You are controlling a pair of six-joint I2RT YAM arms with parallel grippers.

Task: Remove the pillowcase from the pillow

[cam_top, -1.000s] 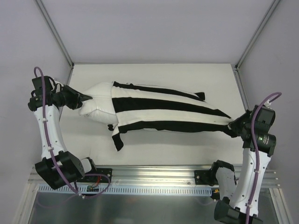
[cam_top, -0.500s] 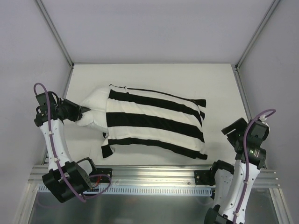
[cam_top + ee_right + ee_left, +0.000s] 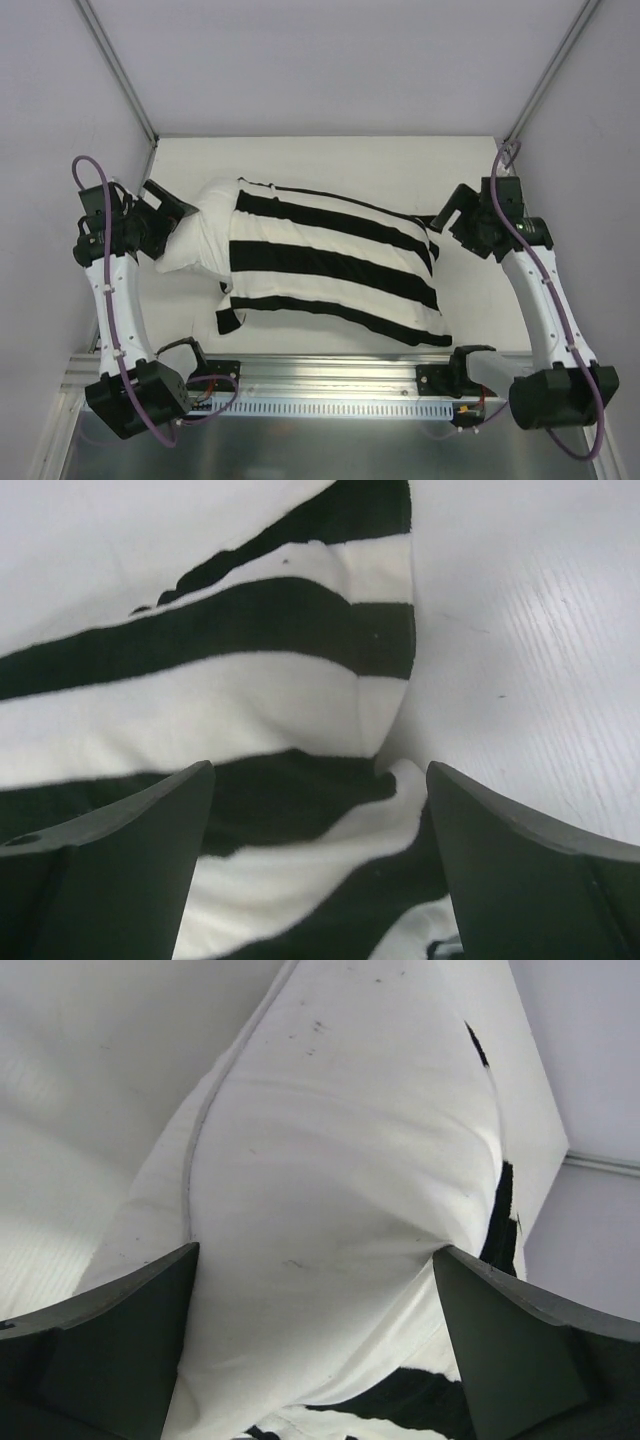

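The black and white striped pillowcase [image 3: 330, 265] lies across the middle of the table and covers most of the pillow. The pillow's plain white end [image 3: 195, 235] sticks out of it on the left. My left gripper [image 3: 172, 215] is open at that bare end, and in the left wrist view the white pillow [image 3: 330, 1160] fills the gap between its spread fingers [image 3: 120, 1340]. My right gripper [image 3: 447, 215] is open at the pillowcase's far right corner. In the right wrist view the striped cloth [image 3: 290, 710] lies loose between and below the fingers [image 3: 520, 860].
The white table [image 3: 350, 160] is boxed in by grey walls and slanted metal posts [image 3: 120, 75] at the back corners. An aluminium rail [image 3: 330, 375] with both arm bases runs along the near edge.
Both grippers have opened and let go. The stretched pillowcase has sprung back wide over the pillow. The right arm has swung from the near right up to the pillowcase's far right corner.
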